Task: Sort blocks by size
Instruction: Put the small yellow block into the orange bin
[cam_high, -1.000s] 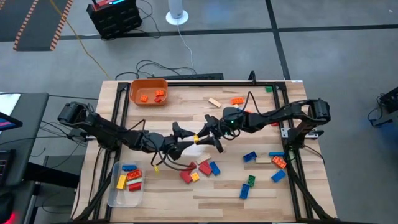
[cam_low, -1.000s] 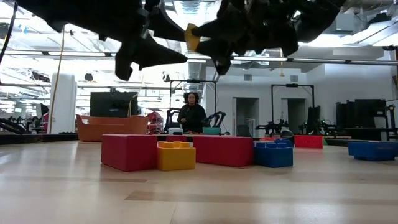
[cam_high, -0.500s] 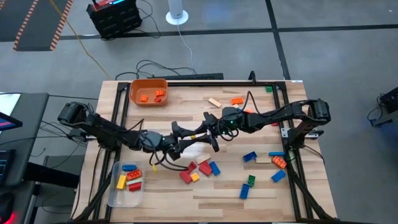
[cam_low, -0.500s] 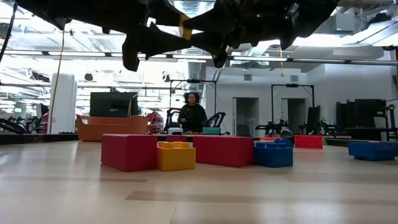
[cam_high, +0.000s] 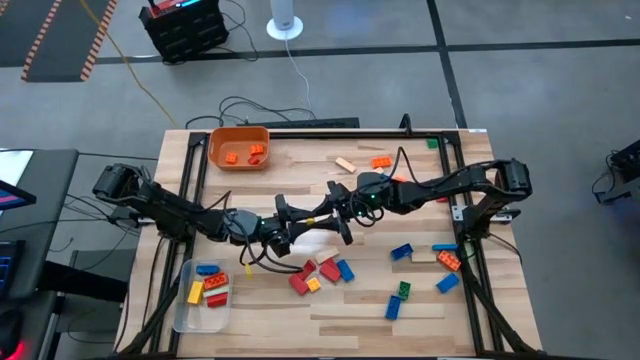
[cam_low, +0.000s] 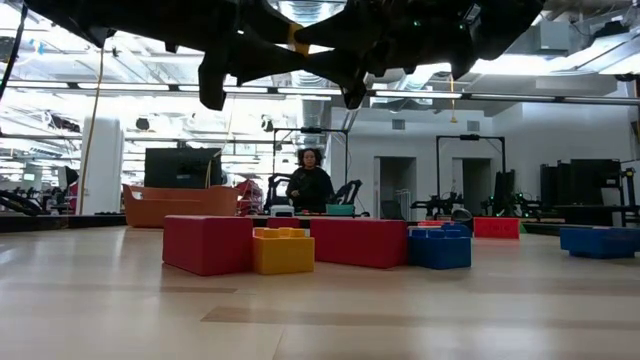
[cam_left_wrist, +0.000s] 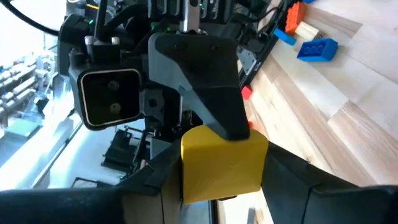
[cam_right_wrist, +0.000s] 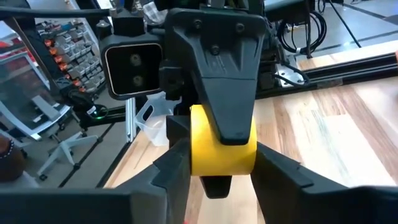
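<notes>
Two dark robot arms, one gripper each: left gripper (cam_high: 308, 226), right gripper (cam_high: 322, 219).
One yellow plastic brick (cam_left_wrist: 222, 163) at the grippers.
One orange plastic bin (cam_high: 215, 140), containing three small orange-red bricks (cam_high: 255, 152).
One clear plastic tub (cam_high: 183, 275), containing four mixed-colour bricks (cam_high: 208, 284).
Loose bricks on the wooden table (cam_high: 500, 320): roughly five in the centre group (cam_high: 329, 271) and seven in the right group (cam_high: 447, 283).
One person (cam_low: 309, 185) stands in the background.

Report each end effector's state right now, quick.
Left end effector: closed on the yellow block, above the table's middle.
Right end effector: also gripping that yellow block; handover under way, neither has let go.
</notes>
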